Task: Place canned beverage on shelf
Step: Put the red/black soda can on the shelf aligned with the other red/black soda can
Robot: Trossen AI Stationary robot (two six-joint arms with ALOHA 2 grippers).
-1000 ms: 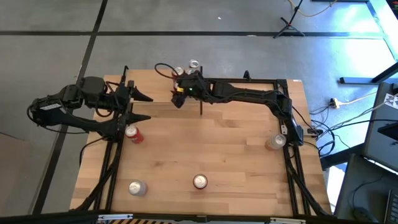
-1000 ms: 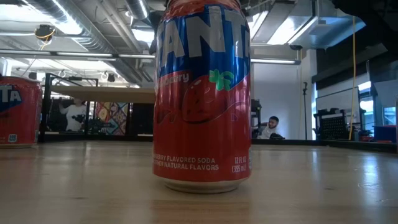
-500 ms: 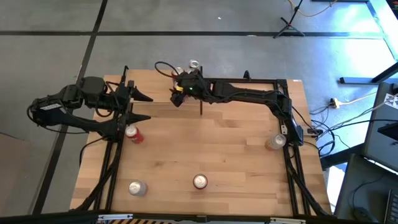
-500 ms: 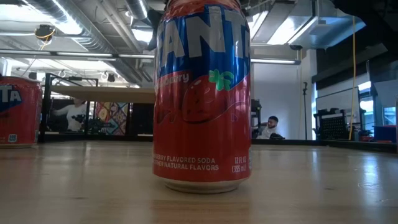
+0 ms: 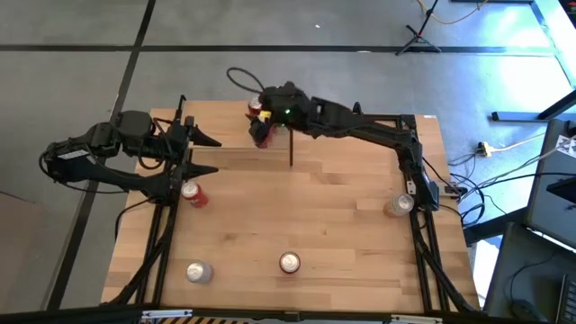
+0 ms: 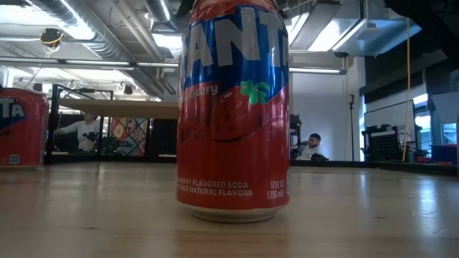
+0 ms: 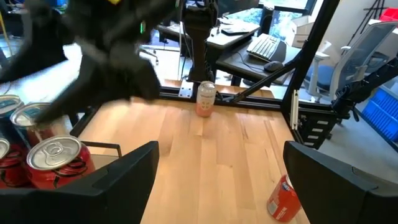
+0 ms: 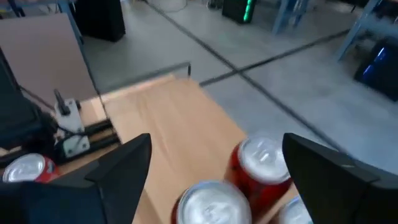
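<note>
My right gripper (image 5: pixel 262 131) is open and hovers over a cluster of red cans (image 8: pixel 261 165) at the table's far edge, touching none. The same cans show in the high view (image 5: pixel 256 111) and the left wrist view (image 7: pixel 55 163). The shelf is partly hidden under my right arm. One black post (image 5: pixel 291 151) shows, and the low view shows its board edge-on (image 6: pixel 129 109). My left gripper (image 5: pixel 209 154) is open and empty at the table's left side. A red can (image 5: pixel 191 193) stands on the table just near of it.
A red strawberry-soda can (image 6: pixel 233 107) stands close to the low camera, with another (image 6: pixel 18 129) to its left. Single cans stand on the tabletop at near left (image 5: pixel 198 271), near middle (image 5: pixel 288 262) and right (image 5: pixel 399 205). People sit in the room behind.
My right gripper has moved toward the table's far edge and risen, and now hangs over the cluster of cans. My left arm and all the cans have stayed where they were.
</note>
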